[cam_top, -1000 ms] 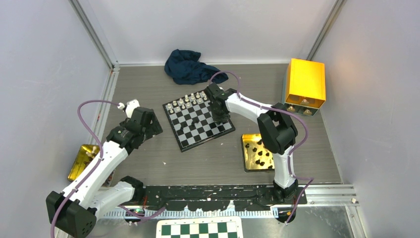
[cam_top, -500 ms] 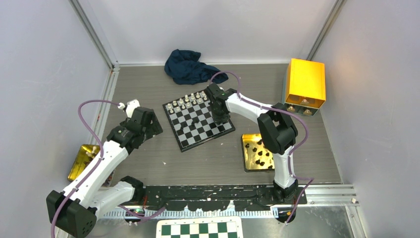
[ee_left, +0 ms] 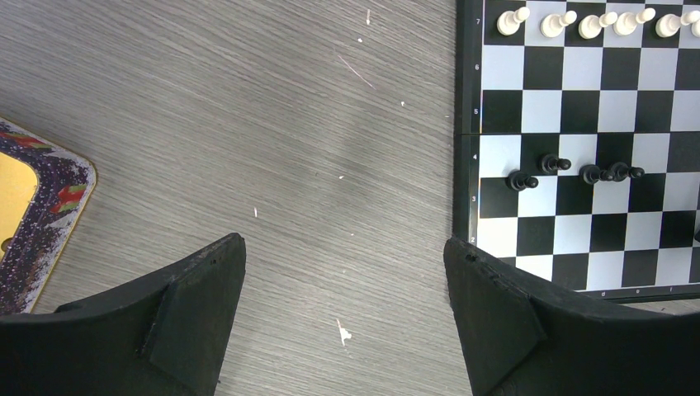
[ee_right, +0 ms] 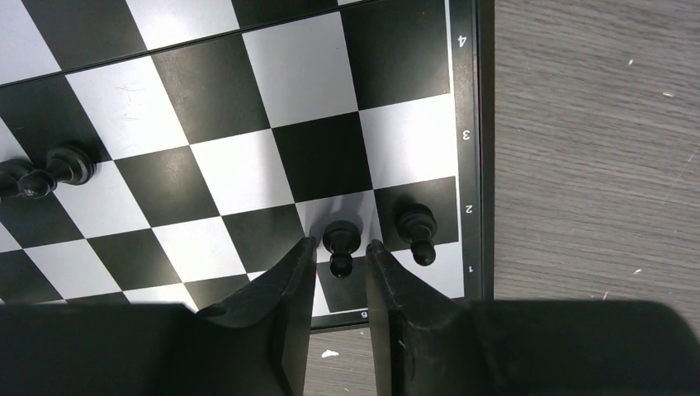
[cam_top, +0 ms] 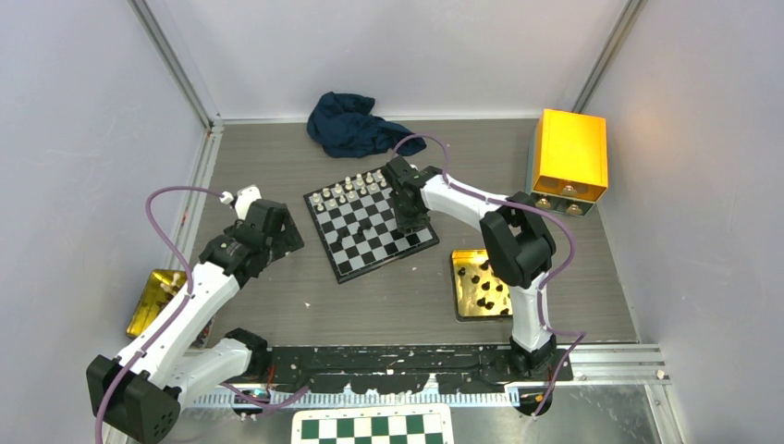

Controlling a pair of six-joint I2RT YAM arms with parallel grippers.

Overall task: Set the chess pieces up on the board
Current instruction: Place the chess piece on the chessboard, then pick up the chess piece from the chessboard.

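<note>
Right pincer (ee_right: 340, 246) slightly parted around black pawn (ee_right: 340, 238) near board (ee_right: 484, 124) edge, left pincer (ee_left: 342, 241) wide, empty

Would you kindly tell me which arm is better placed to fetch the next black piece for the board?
Right. The right claw stands open around a black pawn on the board, and the gold tray holding black pieces lies beside that arm. The left claw hangs over the table across the board.
</note>
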